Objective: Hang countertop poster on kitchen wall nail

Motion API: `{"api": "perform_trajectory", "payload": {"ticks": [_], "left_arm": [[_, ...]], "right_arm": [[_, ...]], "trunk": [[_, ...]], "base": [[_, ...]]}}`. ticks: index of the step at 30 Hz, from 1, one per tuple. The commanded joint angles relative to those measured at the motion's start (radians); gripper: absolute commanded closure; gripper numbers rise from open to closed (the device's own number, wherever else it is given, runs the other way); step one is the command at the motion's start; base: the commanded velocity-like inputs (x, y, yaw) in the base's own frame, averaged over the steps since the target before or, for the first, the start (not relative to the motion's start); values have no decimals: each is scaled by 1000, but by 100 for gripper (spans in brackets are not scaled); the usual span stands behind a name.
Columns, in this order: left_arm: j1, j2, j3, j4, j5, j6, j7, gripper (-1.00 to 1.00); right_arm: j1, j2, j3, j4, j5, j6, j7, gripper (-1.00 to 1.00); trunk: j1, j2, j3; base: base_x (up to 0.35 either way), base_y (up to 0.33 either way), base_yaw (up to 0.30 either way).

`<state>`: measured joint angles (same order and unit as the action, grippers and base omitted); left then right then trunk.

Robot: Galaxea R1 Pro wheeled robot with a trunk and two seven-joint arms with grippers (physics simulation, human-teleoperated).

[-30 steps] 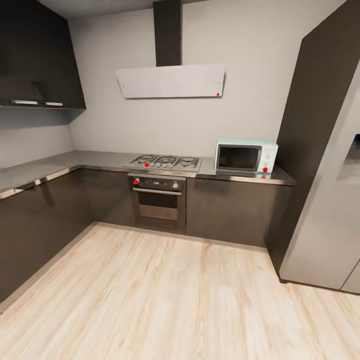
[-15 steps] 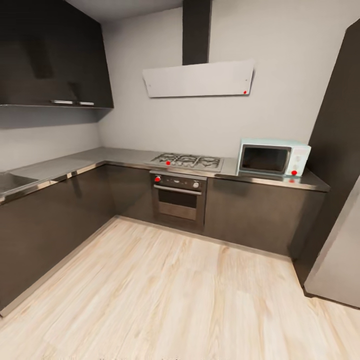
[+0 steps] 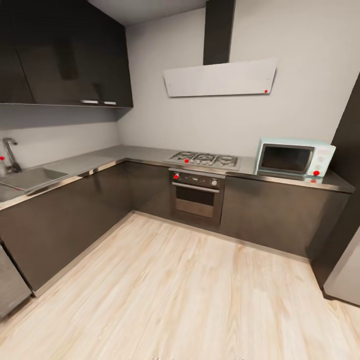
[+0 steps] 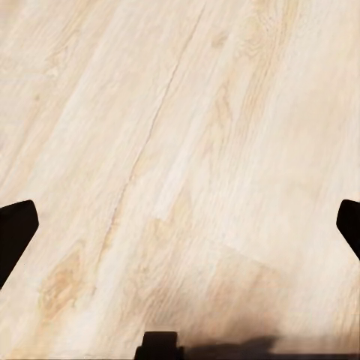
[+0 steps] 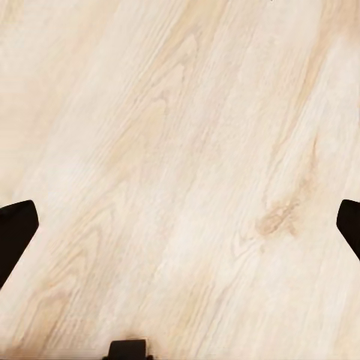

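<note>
The kitchen countertop runs along the left wall, a glossy grey slab with a sink basin and a chrome tap at its near end. The poster and the wall nails are out of view. In the left wrist view my left gripper is open over the wood floor, its dark fingertips far apart. In the right wrist view my right gripper is likewise open above bare planks, holding nothing.
Ahead, a shorter steel top carries a gas hob over an oven, with a pale blue microwave to its right. A hood and dark upper cabinets hang above. A fridge edge stands at the right. Light wood floor lies between.
The head camera has swung to the left, so the whole picture has shifted right. The sink and tap have come into view at the left, and most of the fridge has slid out.
</note>
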<state>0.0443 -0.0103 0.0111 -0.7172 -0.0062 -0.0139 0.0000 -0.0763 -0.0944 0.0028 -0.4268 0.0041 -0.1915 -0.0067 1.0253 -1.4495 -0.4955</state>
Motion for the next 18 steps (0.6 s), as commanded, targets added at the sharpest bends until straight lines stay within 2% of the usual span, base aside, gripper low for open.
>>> {"api": "perform_trajectory", "payload": {"ticks": [1, 9, 18], "left_arm": [[0, 0, 1, -1, -1, -1, 0, -100], [0, 0, 1, -1, 0, -1, 0, -100], [0, 0, 1, -1, 0, -1, 0, -100]], "right_arm": [[0, 0, 0, 0, 0, -3, -1, -100], [0, 1, 0, 0, 0, -3, -1, -100], [0, 1, 0, 0, 0, -3, -2, -100]], "trunk": [[0, 0, -1], [0, 0, -6], [0, 0, -11]], "base": [[-158, 258, 235], [-152, 245, 249], [-35, 53, 254]]}}
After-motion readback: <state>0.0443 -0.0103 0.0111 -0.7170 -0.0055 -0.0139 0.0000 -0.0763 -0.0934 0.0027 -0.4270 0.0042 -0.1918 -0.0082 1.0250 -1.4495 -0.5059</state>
